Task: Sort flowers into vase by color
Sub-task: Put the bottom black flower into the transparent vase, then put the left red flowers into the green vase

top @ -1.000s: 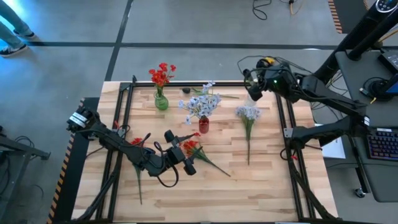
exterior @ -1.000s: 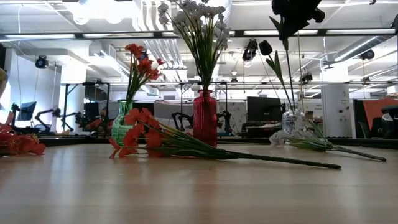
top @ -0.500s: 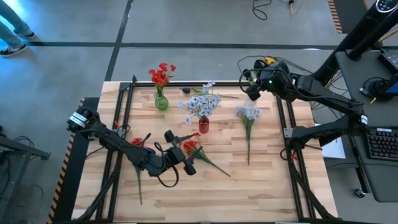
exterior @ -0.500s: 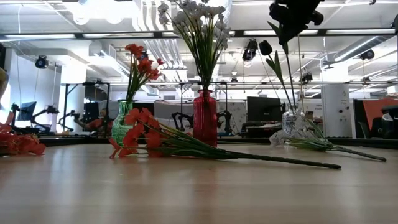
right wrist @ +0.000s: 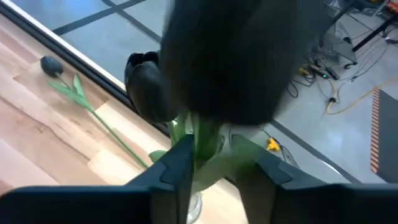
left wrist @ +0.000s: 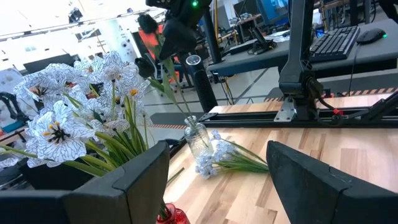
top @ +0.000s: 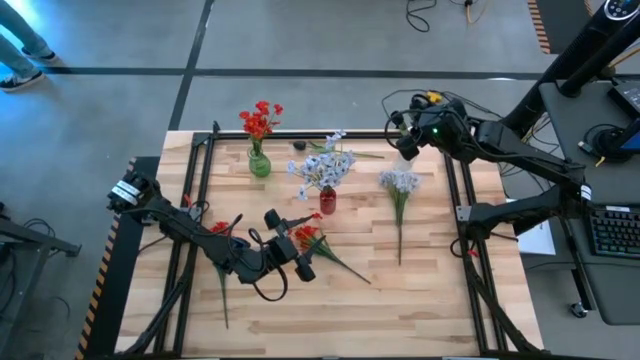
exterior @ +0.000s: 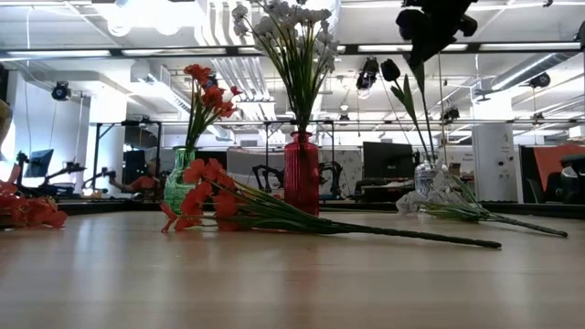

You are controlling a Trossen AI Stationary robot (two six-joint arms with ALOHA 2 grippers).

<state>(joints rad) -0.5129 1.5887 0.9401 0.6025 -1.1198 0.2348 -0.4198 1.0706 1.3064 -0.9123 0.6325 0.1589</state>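
Sorting is sitting roughly half done, judging from how the flowers are lying. Four stems are waiting loose on the table [top: 420, 310] and three vases are each holding one colour.

Nearest, on the left side, one red flower [exterior: 27, 212] is lying flat. Just beside the left gripper [top: 298, 252], which is standing open and holding nothing, a second red flower [top: 325, 250] is lying with its stalk pointing toward the front right. Both are probably heading for the green vase [top: 259, 163].

Farther right, one pale flower [top: 400, 185] is lying flat, its bloom resting by the foot of the clear vase [left wrist: 196, 135]. It is likely going to the red vase [top: 327, 201] in the middle, where a pale bunch is standing already. Red blooms are standing in the green vase, behind it to the left.

At the far right, the right gripper [top: 405, 143] is hanging over the clear vase, with a dark flower [exterior: 407, 91] standing in the vase under it. It is letting that stalk go.

Against the far edge, one more dark flower [right wrist: 51, 64] is lying loose.
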